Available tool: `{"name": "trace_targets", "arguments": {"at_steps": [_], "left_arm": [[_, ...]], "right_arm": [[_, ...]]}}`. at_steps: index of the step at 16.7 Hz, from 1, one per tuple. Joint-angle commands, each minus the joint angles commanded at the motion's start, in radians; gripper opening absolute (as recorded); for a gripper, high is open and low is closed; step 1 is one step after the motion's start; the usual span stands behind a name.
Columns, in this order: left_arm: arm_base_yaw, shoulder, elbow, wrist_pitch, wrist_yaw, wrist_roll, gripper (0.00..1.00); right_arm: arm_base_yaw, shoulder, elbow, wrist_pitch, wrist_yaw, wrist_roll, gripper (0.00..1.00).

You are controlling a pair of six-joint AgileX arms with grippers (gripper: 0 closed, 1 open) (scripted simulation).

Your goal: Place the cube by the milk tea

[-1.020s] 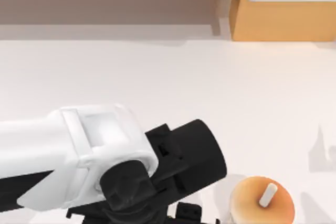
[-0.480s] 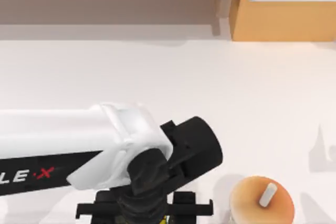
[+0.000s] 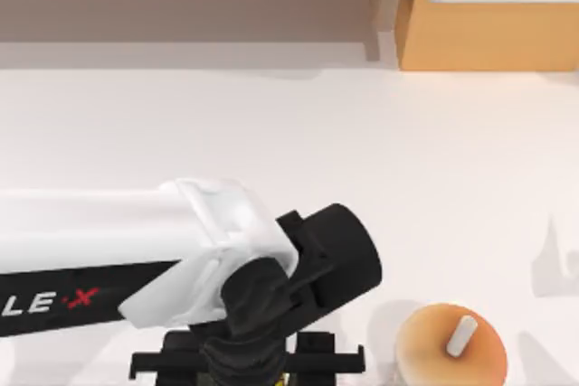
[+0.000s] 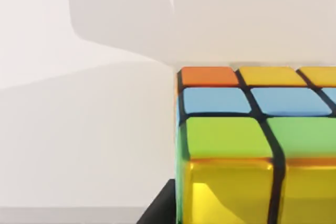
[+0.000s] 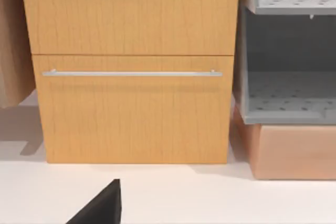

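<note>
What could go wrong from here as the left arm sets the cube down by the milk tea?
1. The left arm works low at the table's near edge, close to the milk tea; a sideways move could knock the cup or its straw.
2. From above, the arm hides the cube, so its gap to the cup cannot be judged.
3. The cube sits close against the wrist camera; a release might shift it.

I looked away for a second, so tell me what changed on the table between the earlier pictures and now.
The left arm rolled mostly in place in the top view, then barely moved. The cube sits close under its wrist camera. The milk tea stayed put.
</note>
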Motion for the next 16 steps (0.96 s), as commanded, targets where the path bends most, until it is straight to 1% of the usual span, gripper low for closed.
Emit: {"name": "trace_targets", "arguments": {"at_steps": [10,11,16], "left_arm": [[0.0,0.0,0.0,0.0,0.0,0.0,0.98],[0.0,0.0,0.0,0.0,0.0,0.0,1.0],[0.0,0.0,0.0,0.0,0.0,0.0,1.0]], "right_arm": [[0.0,0.0,0.0,0.0,0.0,0.0,1.0],[0.0,0.0,0.0,0.0,0.0,0.0,1.0],[0.0,0.0,0.0,0.0,0.0,0.0,1.0]]}}
